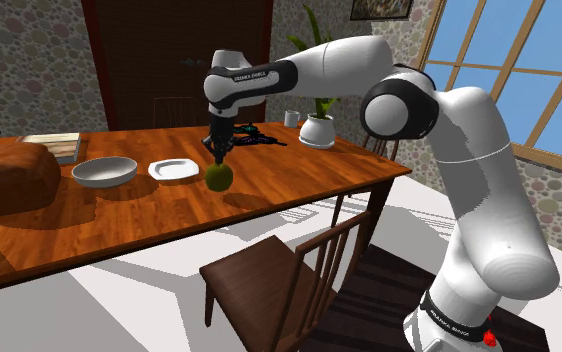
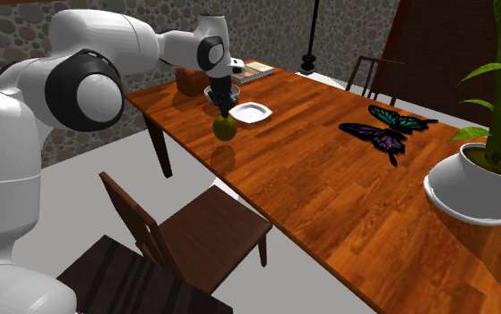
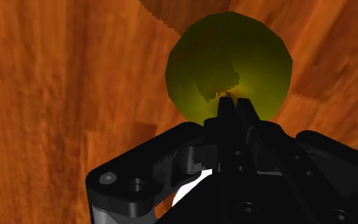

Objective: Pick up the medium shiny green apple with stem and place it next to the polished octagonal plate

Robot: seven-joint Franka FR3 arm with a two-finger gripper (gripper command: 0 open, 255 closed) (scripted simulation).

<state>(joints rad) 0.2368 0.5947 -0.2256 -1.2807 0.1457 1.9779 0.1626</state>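
A yellow-green apple point(image 1: 218, 177) point(image 2: 224, 128) hangs a little above the wooden table point(image 1: 299, 180), casting a shadow below it. My black gripper point(image 1: 219, 155) point(image 2: 223, 111) points straight down and is shut on the top of the apple, at its stem. In the wrist view the fingers meet at the gripper point(image 3: 234, 105), pressed against the apple point(image 3: 222, 57). The white octagonal plate point(image 1: 176, 169) point(image 2: 250, 111) lies on the table just beside the apple, toward the shoulder view's left.
A white bowl point(image 1: 104, 171) and a brown loaf point(image 1: 9, 178) lie past the plate. A butterfly figure point(image 2: 387, 132), a potted plant point(image 2: 472, 183) and a cup point(image 1: 292, 118) stand on the other side. A chair point(image 1: 289, 270) sits at the table's near edge.
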